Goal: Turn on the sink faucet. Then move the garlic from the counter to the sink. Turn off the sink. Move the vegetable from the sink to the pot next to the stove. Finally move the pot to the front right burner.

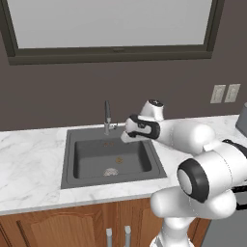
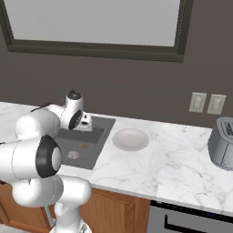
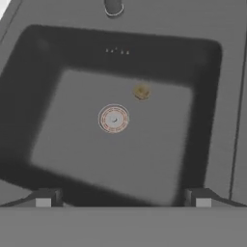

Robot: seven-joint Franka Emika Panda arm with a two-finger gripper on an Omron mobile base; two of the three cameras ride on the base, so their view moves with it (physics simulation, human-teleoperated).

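Jaws: standing fully apart and holding nothing; the two dark fingertips (image 3: pixel 43 198) are showing wide-set at the bottom of the hand view, with only the basin floor between them.
Gripper (image 1: pixel 126 137): hanging over the right rear part of the sink (image 1: pixel 69 159), pointing down into it, just beside the faucet (image 1: pixel 107 117) and not gripping it.
Reason for pose: judging from the open jaws aimed into the basin, the arm is lining up to reach down for something lying inside.
Garlic (image 3: pixel 141 91): appearing as a small, rounded, yellowish-tan lump on the basin floor, near the drain (image 3: pixel 114 118) and apart from it, on the side toward the faucet base. In the left base view it is reading as a small brownish dot (image 1: pixel 119 160) mid-basin.
Water: a few pale specks (image 3: pixel 117 50) are showing on the rear wall below the spout; whether the faucet is running I cannot tell.
Sink: dark grey, rectangular, wide flat rim, set into the white marble counter (image 1: pixel 29 164).
Task standing: the garlic is already lying in the basin, so the transfer to the pot is likely the work ahead.
Surroundings: a white plate (image 2: pixel 130 139) is resting on the counter just right of the sink; a grey toaster (image 2: pixel 222 143) is standing well apart at the far right.
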